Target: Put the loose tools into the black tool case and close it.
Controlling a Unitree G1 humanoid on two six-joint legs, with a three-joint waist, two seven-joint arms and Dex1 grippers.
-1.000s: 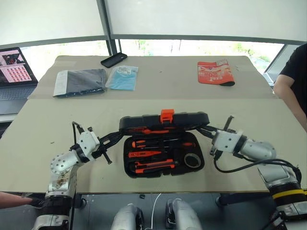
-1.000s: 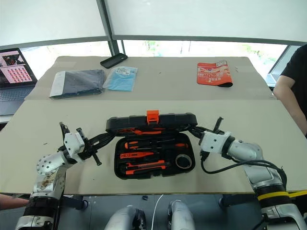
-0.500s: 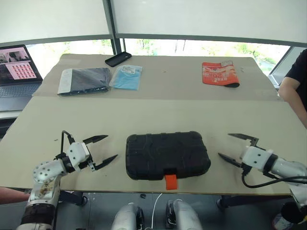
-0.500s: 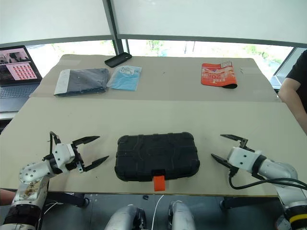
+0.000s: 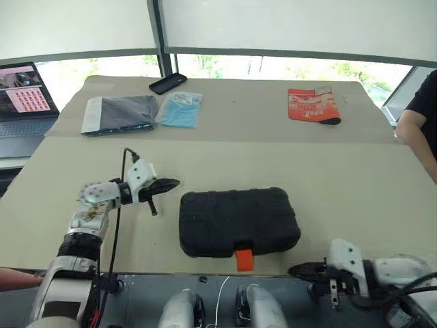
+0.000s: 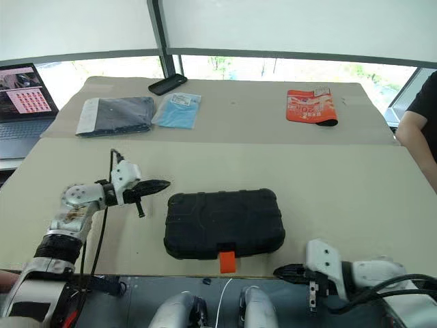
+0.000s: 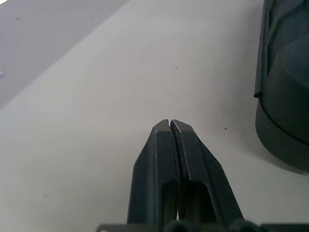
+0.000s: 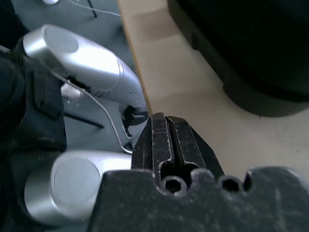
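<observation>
The black tool case (image 5: 239, 222) lies shut near the table's front edge, with its orange latch (image 5: 244, 260) facing me. The loose tools are hidden. My left gripper (image 5: 174, 183) is shut and empty. It hovers just off the case's far left corner, pointing at it. In the left wrist view its fingertips (image 7: 170, 123) meet, with the case's edge (image 7: 285, 96) beside them. My right gripper (image 5: 295, 270) is shut and empty, low at the table's front edge, right of the latch. The right wrist view shows the case (image 8: 251, 43) beyond its tips.
A laptop (image 5: 20, 96) stands at the far left. A black slab (image 5: 167, 83), a grey packet (image 5: 119, 114), a blue packet (image 5: 181, 109) and a red pouch (image 5: 313, 104) lie at the back. A person (image 5: 420, 123) stands at the right, and a hand (image 5: 13, 279) shows at the lower left.
The case's lid came down from open to shut. Both grippers opened beside the case, then shut. The left moved towards the case's far left corner and the right dropped back to the table's front edge.
</observation>
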